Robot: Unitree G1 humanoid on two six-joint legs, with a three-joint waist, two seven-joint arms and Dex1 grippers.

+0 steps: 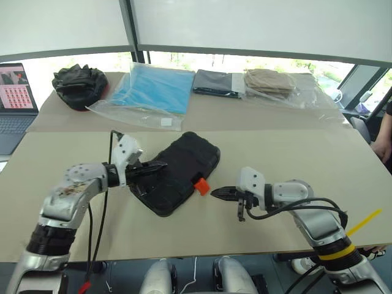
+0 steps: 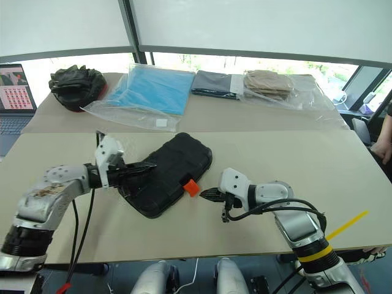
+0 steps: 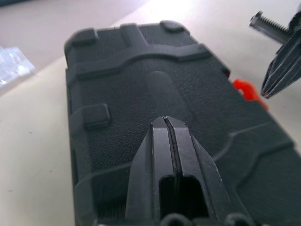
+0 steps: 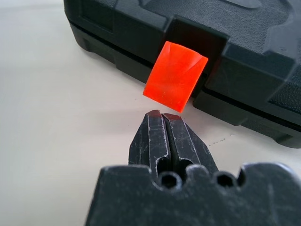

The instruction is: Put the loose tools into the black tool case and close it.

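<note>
- Both grippers work low over the beige table [image 1: 257, 153], nearest the head camera; the right gripper [image 1: 215, 193] has its two black fingers pressed together on nothing, tips aimed at the orange latch [image 4: 175, 76] and stopping just short of it
- Left gripper [image 1: 160, 165] is likewise closed and empty, its joined fingers [image 3: 170, 141] lying over the lid of the black tool case [image 1: 177, 173]; whether they press on the lid or hover just above it cannot be told
- Between the two grippers the black tool case lies shut and slantwise on the table, lid down on its base, so anything inside is hidden
- Its orange latch sticks out and tilts away from the case edge on the side facing the right gripper, not folded flat against the shell
- Beyond the case from the grippers, well apart, a clear plastic bag [image 1: 110, 109] holds a folded blue cloth [image 1: 153, 86]
- Beside that a dark grey folded cloth [image 1: 215, 82] and a tan one [image 1: 269, 82] lie in clear wrapping, the folds hard to read through the glare
- Past the left gripper, at the far corner, a lumpy black cloth bundle [image 1: 79, 84] sits on the table
- Cut off at the edge on the left arm's side is an open laptop [image 1: 15, 104]; on the right arm's side a person's arm [image 1: 383, 138] is partly cut off
</note>
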